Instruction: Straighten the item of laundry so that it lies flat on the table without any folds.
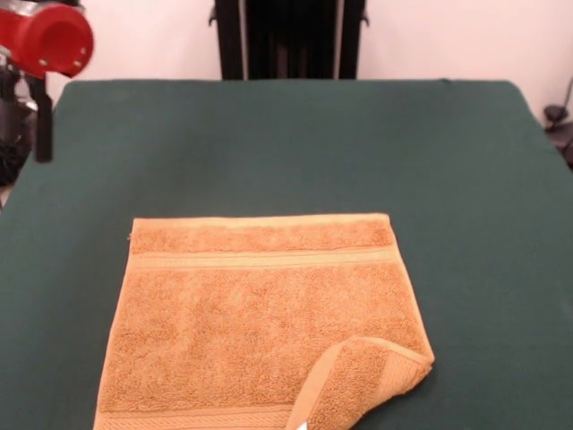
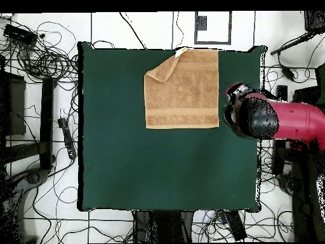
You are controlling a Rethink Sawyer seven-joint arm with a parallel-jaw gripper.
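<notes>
Orange-tan terry hand towel, roughly square, lies on the large rectangular table covered in dark green felt-like cloth. In the front view the towel sits toward the near edge of the table, a little left of centre, its lower edge cut by the bottom of the frame. A woven border band runs across it close to the far end; a second band shows at the near end. Most of the cloth lies flat. The near right corner is folded back over the towel, making a diagonal flap with a raised edge. A small white tag shows at the foot of that flap. In the overhead view the towel lies against the top edge of the table, right of centre, with the folded corner at its upper left. The red and black robot arm reaches in from the right in that view, over the table's right edge, just beside the towel and not touching it. In the front view the arm's red housing shows at the upper left, with a dark part hanging below it. The gripper is empty; cannot tell whether it is open or closed. Cables lie on the floor around the table.
</notes>
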